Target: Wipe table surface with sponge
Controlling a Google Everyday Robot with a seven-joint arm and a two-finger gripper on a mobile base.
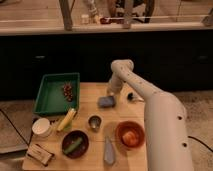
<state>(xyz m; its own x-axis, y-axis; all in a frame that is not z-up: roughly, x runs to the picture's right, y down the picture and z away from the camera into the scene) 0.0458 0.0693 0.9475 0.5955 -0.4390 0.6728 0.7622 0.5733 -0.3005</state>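
Hand (112, 91) sits at the back edge of the sponge (106, 102), mostly merged with the wrist, outline not readable. The white arm (150, 107) hides the right side of the table (90, 107) and runs out the bottom edge, base cut off. Small dark thing (131, 96) just right of the hand is too blurred to name, same for the dark reddish bits (67, 91) in the green tray (42, 95), the orange lump (131, 138) in the red bowl (119, 133) and the flat packet (40, 154) at the front-left corner; clutter (95, 17) behind the glass up top is smeared and clipped.
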